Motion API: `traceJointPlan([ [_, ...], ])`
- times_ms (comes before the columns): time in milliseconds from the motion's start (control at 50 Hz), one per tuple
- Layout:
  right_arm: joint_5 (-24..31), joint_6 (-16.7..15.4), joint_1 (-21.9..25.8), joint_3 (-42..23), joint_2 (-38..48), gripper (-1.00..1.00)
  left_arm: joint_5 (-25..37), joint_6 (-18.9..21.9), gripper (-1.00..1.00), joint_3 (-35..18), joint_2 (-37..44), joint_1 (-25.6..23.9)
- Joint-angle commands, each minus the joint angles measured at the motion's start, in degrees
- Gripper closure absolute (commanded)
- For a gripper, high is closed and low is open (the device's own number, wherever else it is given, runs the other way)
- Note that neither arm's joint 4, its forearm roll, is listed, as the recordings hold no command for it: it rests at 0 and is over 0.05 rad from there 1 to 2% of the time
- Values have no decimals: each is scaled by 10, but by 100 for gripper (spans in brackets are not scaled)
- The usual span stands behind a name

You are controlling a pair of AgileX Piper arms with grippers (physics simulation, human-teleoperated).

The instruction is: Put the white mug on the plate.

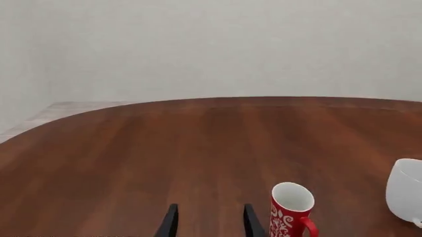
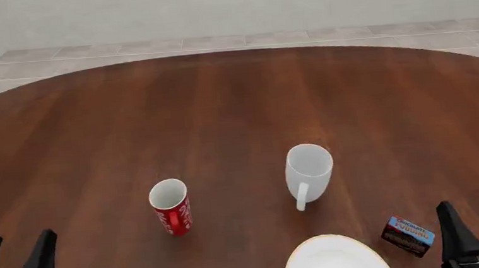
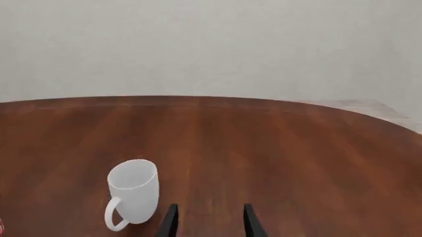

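Two grippers, left [image 2: 16, 254] and right [image 2: 475, 222], hang spread wide and empty over a dark wood table [image 2: 221, 110]; the mug [image 2: 309, 169] stands upright near the plate [image 2: 337, 258], before a pale wall [image 2: 231, 8].

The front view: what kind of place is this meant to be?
Probably a plain simulated room set up as a dining spot: a rounded wooden table bearing a white mug, a red mug and a plate, with bare walls and pale floor tiles behind.

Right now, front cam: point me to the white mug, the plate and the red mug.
white mug [image 2: 309, 167], front view, on its outer side wall below the rim.
plate [image 2: 336, 257], front view, on its bare white face.
red mug [image 2: 173, 213], front view, on its red side wall.
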Motion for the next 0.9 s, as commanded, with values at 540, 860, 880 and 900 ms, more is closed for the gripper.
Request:
traceJointPlan([
  [540, -6, -10, 5, -1, 2, -100, -8, 0, -100, 0, 10, 8],
  [860, 60, -4, 55, -98, 56, -100, -2, 1, -100, 3, 2, 8],
  [880, 62, -1, 53, -103, 60, -100, -1, 1, -100, 3, 1, 8],
  [900, 63, 16, 59, -117, 81, -100, -1, 1, -100, 3, 1, 8],
])
